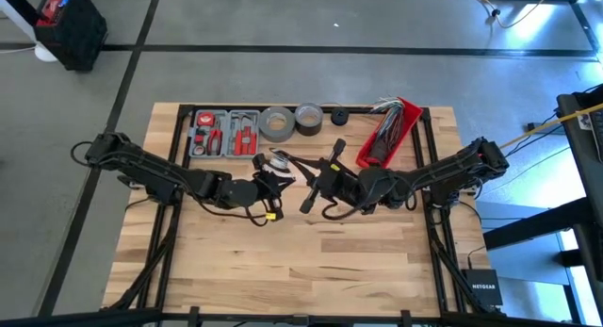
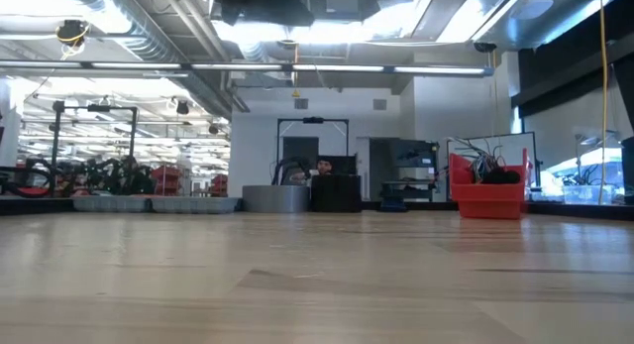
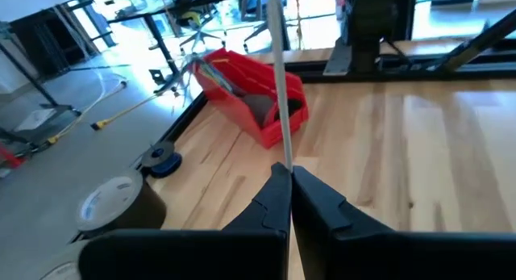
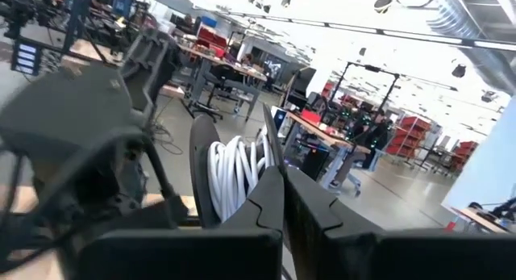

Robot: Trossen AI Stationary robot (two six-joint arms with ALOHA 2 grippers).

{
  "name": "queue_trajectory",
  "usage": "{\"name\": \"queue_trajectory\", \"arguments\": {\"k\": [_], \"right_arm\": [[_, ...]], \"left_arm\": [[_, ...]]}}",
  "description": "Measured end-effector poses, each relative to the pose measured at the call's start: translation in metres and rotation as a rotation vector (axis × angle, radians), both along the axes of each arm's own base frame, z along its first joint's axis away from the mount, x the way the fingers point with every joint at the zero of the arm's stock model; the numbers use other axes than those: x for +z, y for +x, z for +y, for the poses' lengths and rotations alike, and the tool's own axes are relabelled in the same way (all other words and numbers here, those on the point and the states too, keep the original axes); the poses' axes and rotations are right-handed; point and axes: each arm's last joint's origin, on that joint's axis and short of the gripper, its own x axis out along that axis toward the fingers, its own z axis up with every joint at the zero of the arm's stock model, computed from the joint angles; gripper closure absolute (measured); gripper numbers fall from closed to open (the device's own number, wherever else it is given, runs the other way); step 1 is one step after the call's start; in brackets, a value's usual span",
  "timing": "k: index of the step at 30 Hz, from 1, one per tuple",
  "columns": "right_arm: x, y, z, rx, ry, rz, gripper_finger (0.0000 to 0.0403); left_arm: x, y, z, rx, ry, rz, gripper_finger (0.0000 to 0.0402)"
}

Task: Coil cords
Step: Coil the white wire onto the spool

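coiling looks mostly done
white cord is seen looped up; left gripper pinches a strand, right gripper pressed shut beside the coil.

A grey concrete floor marked with dark lines surrounds the wooden table, under bright ceiling lights.

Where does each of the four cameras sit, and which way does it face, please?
High: overhead, straight down on table; both arms show.
Low: table height, level across boards; gripper parts at top edge.
Left wrist: past left gripper, shut on white cable, toward red bin.
Right wrist: past right gripper, shut beside the coil, toward the room.
Shared: the red bin shows in high, low and left wrist views.
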Motion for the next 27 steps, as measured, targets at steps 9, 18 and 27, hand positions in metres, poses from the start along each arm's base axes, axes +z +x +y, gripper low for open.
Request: {"name": "queue_trajectory", "arguments": {"k": [9,18,27], "right_arm": [[-0.003,-0.007,0.018,0.027,-0.028,0.091,0.0397],[-0.019,-0.018,0.042,0.05,-0.106,0.276,0.0397],[-0.046,-0.018,0.036,0.005,-0.147,0.497,0.0397]], "left_arm": [[0.003,-0.008,0.002,0.021,0.036,0.039,0.0401],[0.02,-0.039,0.008,0.08,0.034,0.082,0.0401],[0.031,-0.059,0.006,0.07,0.008,0.082,0.0401]]}}
